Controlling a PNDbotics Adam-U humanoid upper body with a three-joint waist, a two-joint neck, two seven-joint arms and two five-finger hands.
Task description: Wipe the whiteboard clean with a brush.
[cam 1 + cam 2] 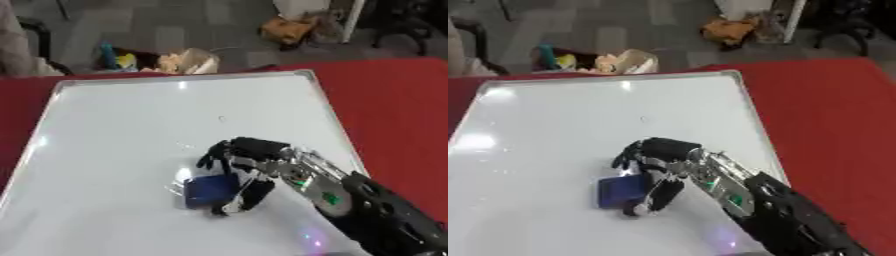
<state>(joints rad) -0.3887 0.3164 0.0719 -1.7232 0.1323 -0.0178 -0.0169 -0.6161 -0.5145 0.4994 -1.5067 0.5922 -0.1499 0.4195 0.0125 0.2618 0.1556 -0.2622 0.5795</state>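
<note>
A white whiteboard [131, 130] with a silver frame lies flat on a red table [394, 110]. My right hand [241, 167] reaches in from the lower right and is over the board's middle-lower part. Its fingers are curled round a blue brush [206, 192], which lies against the board surface. A small faint mark [221, 119] shows on the board above the hand. The left hand is in no view.
Beyond the table's far edge the floor holds bags and cluttered items [175, 60], an orange-brown bundle [289, 30] and dark chair legs [402, 30]. Red tabletop extends to the board's right.
</note>
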